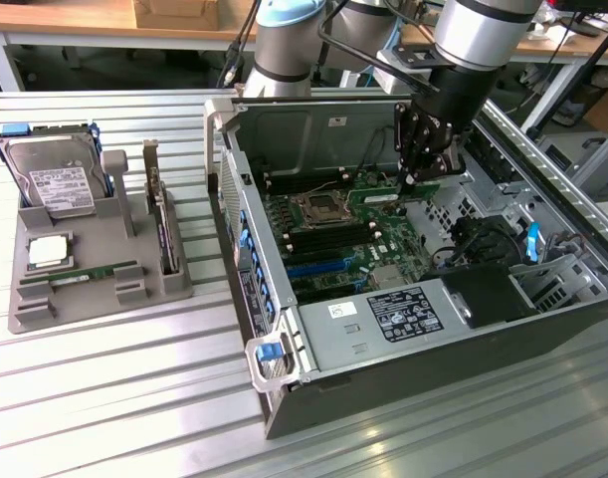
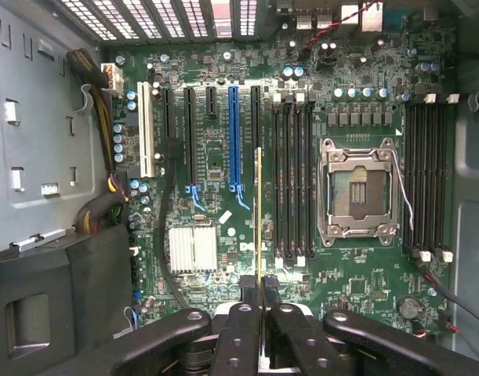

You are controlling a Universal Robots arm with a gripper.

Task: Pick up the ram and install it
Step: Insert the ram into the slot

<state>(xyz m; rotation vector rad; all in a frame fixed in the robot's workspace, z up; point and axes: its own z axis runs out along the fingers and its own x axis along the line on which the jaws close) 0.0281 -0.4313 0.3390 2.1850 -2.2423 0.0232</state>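
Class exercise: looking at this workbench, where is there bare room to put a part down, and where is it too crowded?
Free: the ribbed table in front of the grey tray and the computer case, plus the strip between them. Crowded: inside the case, where the gripper holds the ram over the motherboard.

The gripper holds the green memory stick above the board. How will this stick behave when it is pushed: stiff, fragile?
The memory stick looks thin and flat; seen edge-on in the wrist view, it is straight, so probably stiff. The gripper pinches it at one edge, so it is likely light. Its small chips suggest it is fragile under a crooked push.
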